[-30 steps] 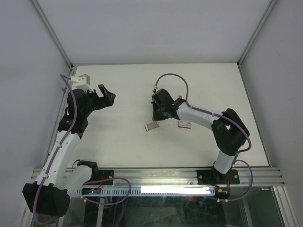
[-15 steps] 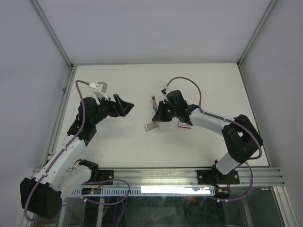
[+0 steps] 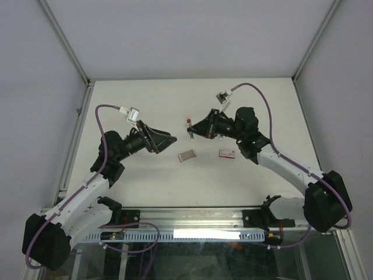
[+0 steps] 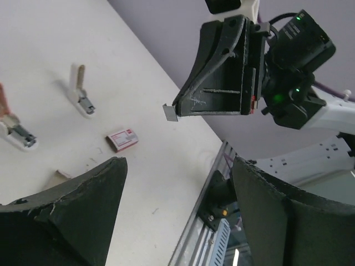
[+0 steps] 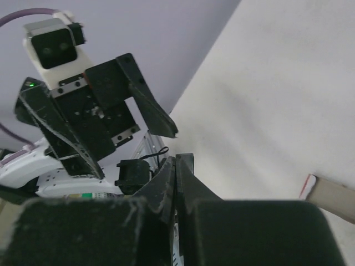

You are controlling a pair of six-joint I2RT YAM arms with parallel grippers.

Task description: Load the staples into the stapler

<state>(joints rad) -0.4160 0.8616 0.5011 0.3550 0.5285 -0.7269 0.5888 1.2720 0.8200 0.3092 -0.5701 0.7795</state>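
The table (image 3: 145, 99) is seen as a smooth, matt, off-white surface. The rail (image 3: 192, 214) along its near edge is shown as bare, dully shining metal. The left gripper (image 4: 178, 166) and the right gripper (image 4: 177, 107) look to be moulded in matt black plastic, roughened and scuffed pale at the edges. The staples (image 4: 121, 139) are boxed in matt white card, printed red. The stapler (image 4: 82, 97) looks formed of smooth white plastic with a metal nose.
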